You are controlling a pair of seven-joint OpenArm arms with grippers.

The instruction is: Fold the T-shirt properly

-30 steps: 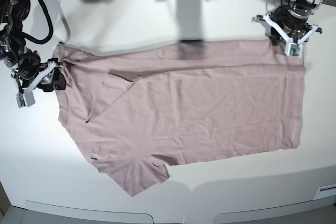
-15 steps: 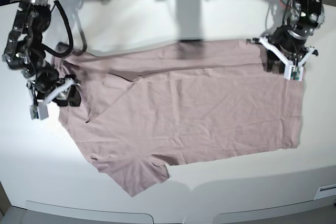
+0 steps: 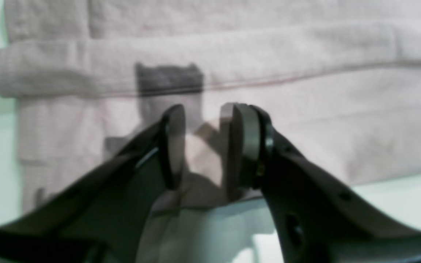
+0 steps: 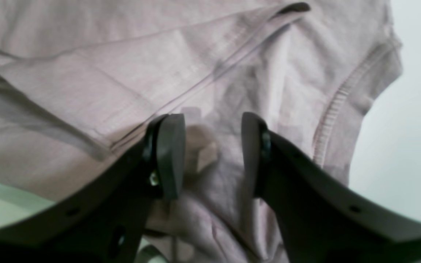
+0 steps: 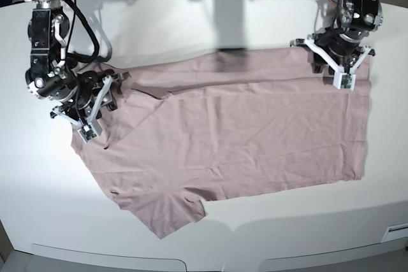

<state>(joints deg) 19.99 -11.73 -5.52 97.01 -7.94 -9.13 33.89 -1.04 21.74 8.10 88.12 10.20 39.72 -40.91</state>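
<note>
t-shirt (image 5: 242, 132) lies spread on white table (image 5: 191, 23) (both end effectors (image 3: 203, 146) (image 4: 210, 157) gape, gripping nothing).

No cloth sits between the left gripper's (image 3: 203, 146) blurred jaws; the T-shirt (image 5: 242, 132) corner beneath the right gripper (image 5: 95, 103) is hidden.

Mauve-pink T-shirt (image 5: 242, 138), spread flat, top edge folded over, lightly creased

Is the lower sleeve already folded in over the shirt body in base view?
No. In the base view the T-shirt lies flat with its lower sleeve spread out on the white table, past the body's edge.
</note>
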